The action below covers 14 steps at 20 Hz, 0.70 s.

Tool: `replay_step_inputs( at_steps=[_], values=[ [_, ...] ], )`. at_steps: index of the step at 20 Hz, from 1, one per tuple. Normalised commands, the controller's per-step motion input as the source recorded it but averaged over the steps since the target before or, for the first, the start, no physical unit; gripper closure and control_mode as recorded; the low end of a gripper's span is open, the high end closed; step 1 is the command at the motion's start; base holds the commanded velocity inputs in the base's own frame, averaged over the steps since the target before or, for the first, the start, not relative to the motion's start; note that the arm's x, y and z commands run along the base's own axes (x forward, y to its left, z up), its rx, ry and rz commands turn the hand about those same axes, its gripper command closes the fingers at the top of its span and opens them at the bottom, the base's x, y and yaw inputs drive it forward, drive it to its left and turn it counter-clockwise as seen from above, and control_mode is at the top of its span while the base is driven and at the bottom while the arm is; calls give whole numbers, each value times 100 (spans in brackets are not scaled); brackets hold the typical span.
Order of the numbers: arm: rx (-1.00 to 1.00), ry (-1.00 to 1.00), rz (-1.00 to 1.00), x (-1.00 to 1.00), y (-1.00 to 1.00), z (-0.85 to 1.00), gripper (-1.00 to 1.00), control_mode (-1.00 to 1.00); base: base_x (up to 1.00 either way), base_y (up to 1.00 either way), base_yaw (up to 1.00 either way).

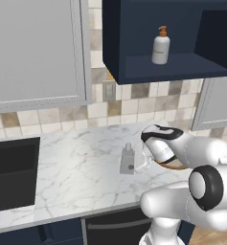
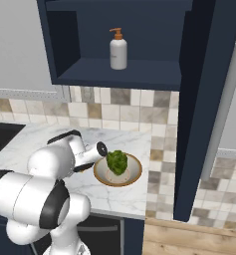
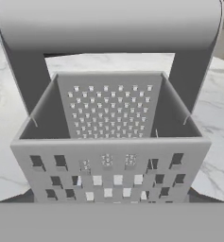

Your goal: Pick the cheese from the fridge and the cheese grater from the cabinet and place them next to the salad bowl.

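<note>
Hand: the hand [image 1: 142,161] was low over the worktop [image 1: 76,167], at the end of the arm, pointing left toward the grater. Whether its fingers were spread or pinching could not be told; the tips were hidden behind the grater's body.
Grater: the grater [image 1: 127,160] stood upright on the marble, just beside the hand and apparently touching it on the hand's left. In the hand view its handle [image 3: 108,26] spanned the top and the perforated walls sat right in front of the camera, so the hand was very close, possibly gripping its side.
Key relation: the grater lay left of the hand, the bowl right of it, so the grater already sat near the bowl, with the hand between. Its long axis ran vertically, handle up.
Bowl: the bowl [image 2: 132,174] with greens rested on the worktop near its right end, close under the arm's forearm.
Cabinet: the navy cabinet [image 1: 119,43] hung above, open, with a soap bottle [image 1: 160,45] on its shelf.
Judgement: the grater seemed placed or about to be released; the cheese remained to fetch.
</note>
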Motion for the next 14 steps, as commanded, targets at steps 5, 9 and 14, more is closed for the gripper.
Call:
replay_step_inputs(
  at_steps=[5,9,14],
  values=[
    [0,0,0,-12,9,-27,100,-100,0,0,0],
    [0,0,0,-8,0,-25,100,-100,0,0,0],
    [0,-1,0,-12,0,-19,-100,-100,0,0,0]
  ],
)
